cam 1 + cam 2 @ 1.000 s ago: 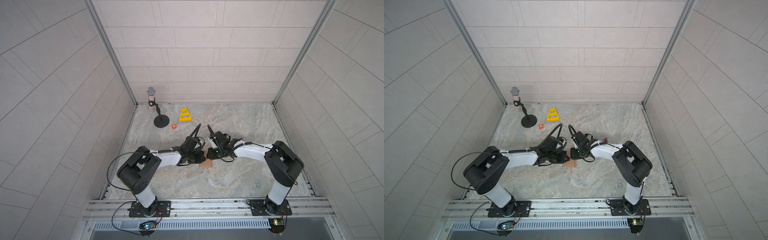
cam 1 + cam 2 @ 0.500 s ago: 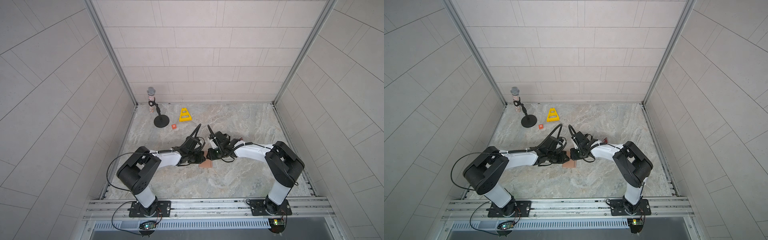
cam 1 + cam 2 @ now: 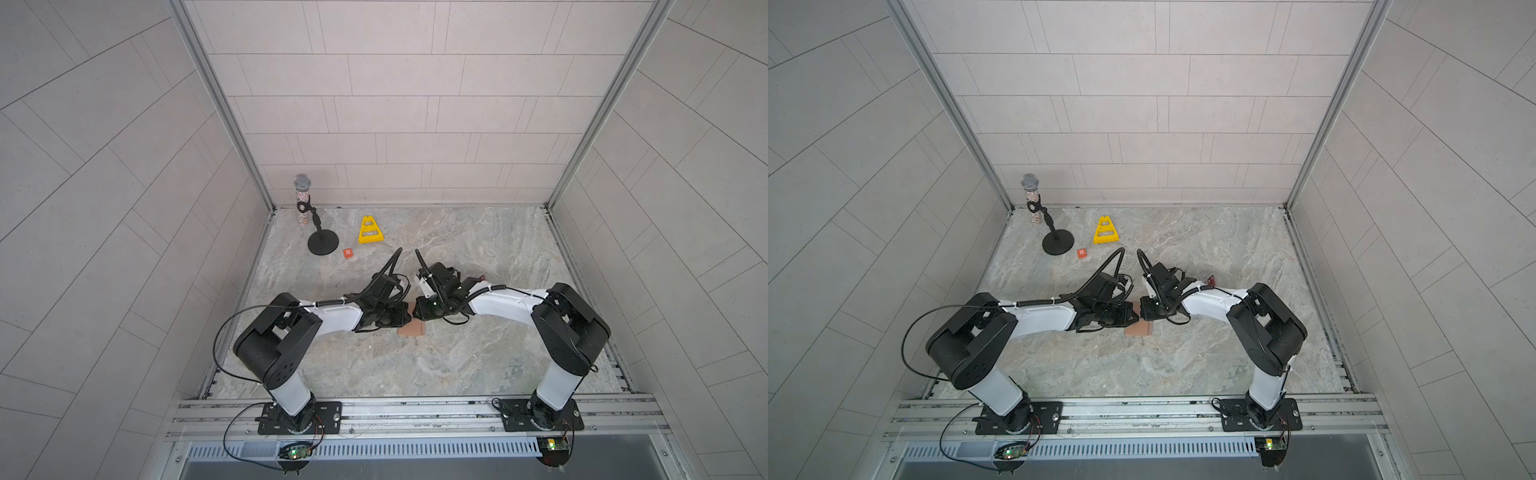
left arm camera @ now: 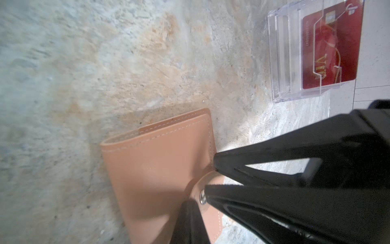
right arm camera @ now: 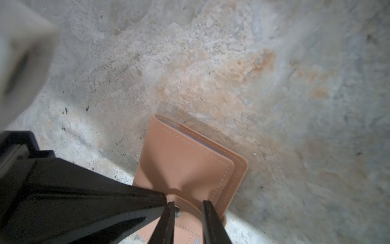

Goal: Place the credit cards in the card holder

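surroundings: a microphone on a black stand, a yellow cone and a small orange tag sit behind the card holder and to its left, all well apart from it.
clear plastic box: behind the card holder and to its right. in both top views the right arm hides most of it.
red credit card: stands on its long edge inside the clear plastic box, leaning back, with gold "vip" lettering on its face. only a red sliver shows in a top view.
in the way: both tools crowd over the card holder and cover most of it in both top views, where only its near end shows.
card holder, place: flat on the surface, midway between the two arms, folded shut, tan cover up.
card holder, facing: the snap tab wraps the open edge, where the two leaves sit a little staggered. the folded spine is the opposite side, on the left, and the left tool reaches in over it.
long axis: too much is covered to tell which way it runs.
left tool: fingers pressed together, tip on the cover right at the snap end of the tab. cannot tell whether any of the tab is nipped.
right tool: fingers part spread, one on each side of the snap tab, tips down at the cover. cannot tell whether they squeeze it.
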